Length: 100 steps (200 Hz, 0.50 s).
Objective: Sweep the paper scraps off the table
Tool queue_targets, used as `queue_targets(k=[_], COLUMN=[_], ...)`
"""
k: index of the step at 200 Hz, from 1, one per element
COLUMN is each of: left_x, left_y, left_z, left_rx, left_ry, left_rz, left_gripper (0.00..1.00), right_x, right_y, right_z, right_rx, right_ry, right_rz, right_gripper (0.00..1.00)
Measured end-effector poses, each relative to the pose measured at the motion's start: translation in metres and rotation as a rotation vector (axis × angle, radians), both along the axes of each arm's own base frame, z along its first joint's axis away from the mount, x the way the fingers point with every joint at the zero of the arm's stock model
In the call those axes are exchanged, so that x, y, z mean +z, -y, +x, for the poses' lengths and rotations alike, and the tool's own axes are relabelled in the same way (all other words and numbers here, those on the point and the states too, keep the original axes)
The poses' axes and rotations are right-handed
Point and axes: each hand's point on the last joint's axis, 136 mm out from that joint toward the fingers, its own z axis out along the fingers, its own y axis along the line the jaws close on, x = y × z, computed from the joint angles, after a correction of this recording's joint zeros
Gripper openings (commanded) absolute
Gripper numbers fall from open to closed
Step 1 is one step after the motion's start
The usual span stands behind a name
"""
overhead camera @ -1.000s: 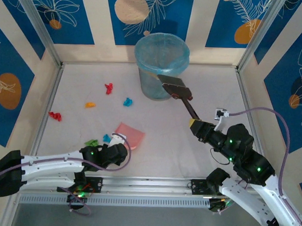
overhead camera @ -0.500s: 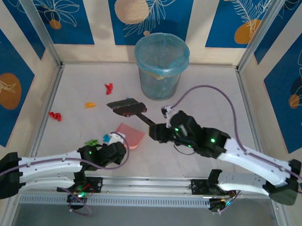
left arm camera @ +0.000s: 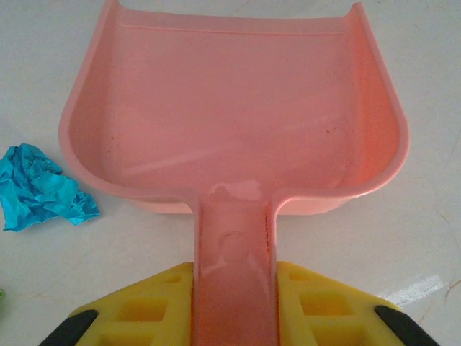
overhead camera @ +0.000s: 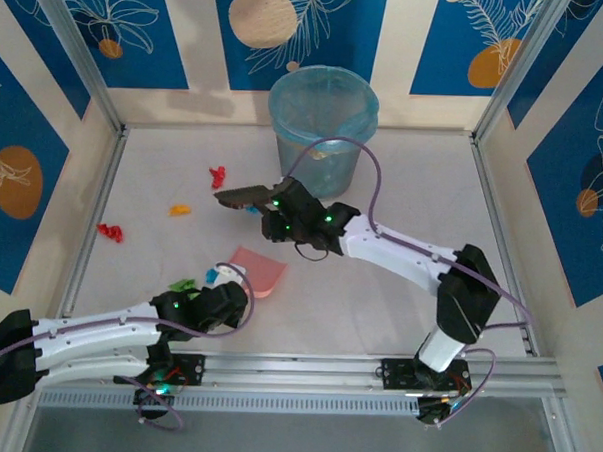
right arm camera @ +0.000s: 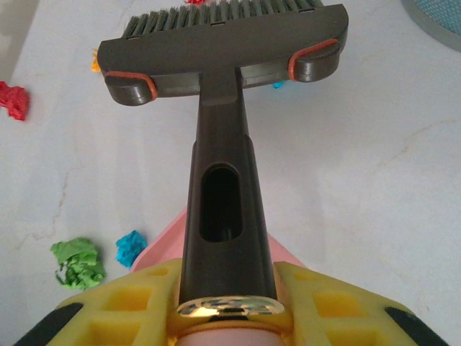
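From above: shows the table (overhead camera: 403, 200) with the paper scraps (overhead camera: 218, 175) strewn over its left half, red and orange toward the left rail, green and blue near the front. Puts the right gripper (overhead camera: 274, 207) at mid-table, clamped on the handle of a dark brush (overhead camera: 245, 196), head pointing left, in front of the blue-lined bin (overhead camera: 321, 127). Puts the left gripper (overhead camera: 240, 293) by the front rail, closed on the handle of a pink dustpan (overhead camera: 262, 269) lying flat, green and blue scraps just left of it. Left wrist: shows the left fingers (left arm camera: 144, 306), yellow, pinching the dustpan handle from both sides, pan mouth facing away, a crumpled blue scrap (left arm camera: 39, 189) just beside the left wall. Right wrist: shows the right fingers (right arm camera: 122, 303), yellow, pressed to either side of the brush handle; catches red, orange, green and blue scraps on the table around the brush, a pink dustpan corner under the handle. Cannot tell whether the bristles touch the table.
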Motion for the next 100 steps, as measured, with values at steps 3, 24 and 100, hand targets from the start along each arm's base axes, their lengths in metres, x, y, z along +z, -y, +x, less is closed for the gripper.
queue_targets(k=[3,24,100], left_x=[0.0,-0.001,-0.006], left_y=[0.0,-0.001,0.0], left_z=[0.0,0.001,0.004], left_rx=[0.001,0.005,0.023], left_ry=[-0.001,-0.006,-0.036], left_rz=[-0.001,-0.002,-0.012], left_gripper=[0.0,0.0,0.0], right_x=[-0.001,-0.007,-0.036], right_y=[-0.001,-0.01,-0.003], right_z=[0.001,0.008,0.002], right_rx=[0.001,0.012,0.009], right_ry=[0.0,0.005,-0.021], right_rz=[-0.003,-0.016,-0.043], right_gripper=[0.0,0.0,0.0])
